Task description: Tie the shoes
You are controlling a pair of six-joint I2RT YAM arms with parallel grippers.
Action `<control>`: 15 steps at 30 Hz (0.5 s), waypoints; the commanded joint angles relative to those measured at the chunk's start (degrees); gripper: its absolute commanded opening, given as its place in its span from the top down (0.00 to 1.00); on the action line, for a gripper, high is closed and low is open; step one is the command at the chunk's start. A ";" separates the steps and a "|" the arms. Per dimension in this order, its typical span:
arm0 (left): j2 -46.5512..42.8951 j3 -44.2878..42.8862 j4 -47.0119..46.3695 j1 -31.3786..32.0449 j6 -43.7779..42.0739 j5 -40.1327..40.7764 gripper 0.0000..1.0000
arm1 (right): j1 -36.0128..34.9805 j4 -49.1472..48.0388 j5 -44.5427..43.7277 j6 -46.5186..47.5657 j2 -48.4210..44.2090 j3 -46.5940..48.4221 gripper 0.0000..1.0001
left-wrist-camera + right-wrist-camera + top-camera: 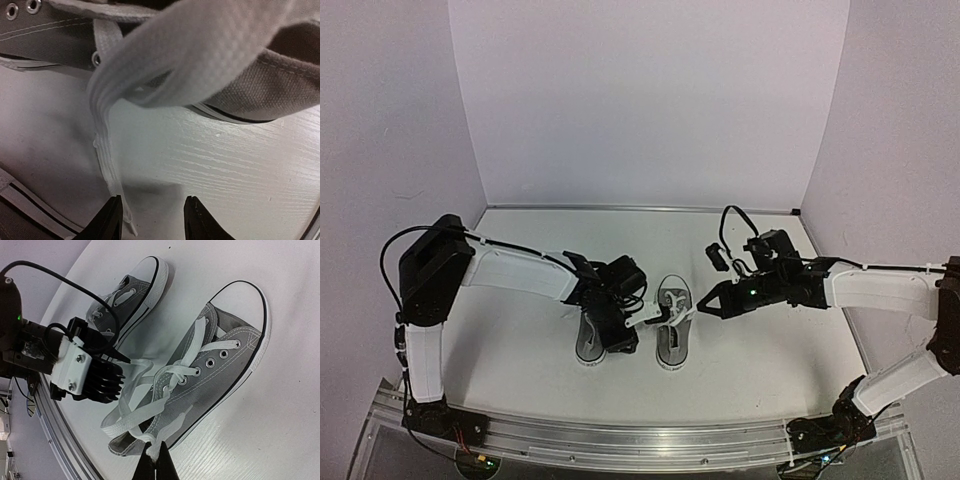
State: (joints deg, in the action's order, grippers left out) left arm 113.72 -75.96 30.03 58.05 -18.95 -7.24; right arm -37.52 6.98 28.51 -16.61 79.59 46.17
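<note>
Top: grey shoes [672, 338] with white toe caps sit side by side mid-counter [520, 350]; the left arm hides most of one.
Left wrist: lace [200, 55] looms close and blurred. Left pincer [154, 222] released, a lace tail just beside one finger.
Right wrist: right pincer [155, 460], cropped at the frame edge, clenched on the white lace; laces hang loose.

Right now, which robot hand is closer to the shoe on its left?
Left. The left gripper sits right beside the left shoe, between the pair; the right gripper is past the other shoe, pinching its lace.
</note>
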 commanded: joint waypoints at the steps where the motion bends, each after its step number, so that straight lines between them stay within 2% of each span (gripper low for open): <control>1: 2.36 -4.78 1.69 0.48 -2.23 3.31 0.57 | 0.42 -0.15 -0.66 -0.35 -0.95 0.84 1.00; 4: 3.78 -6.02 2.50 0.49 -1.86 5.36 0.61 | 0.49 0.05 -1.00 -0.41 -1.37 0.59 1.00; 9: 5.83 -7.00 4.22 0.41 -0.95 6.17 0.63 | 0.79 0.30 -1.39 -0.62 -2.06 -0.01 1.00; 15: 6.89 -6.99 5.97 0.42 0.25 4.66 0.90 | 1.05 0.82 -1.96 -0.73 -2.83 -0.31 1.00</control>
State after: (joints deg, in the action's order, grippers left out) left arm 119.19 -82.24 33.58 58.59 -19.47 -3.15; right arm -36.88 7.44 27.81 -16.85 78.93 46.15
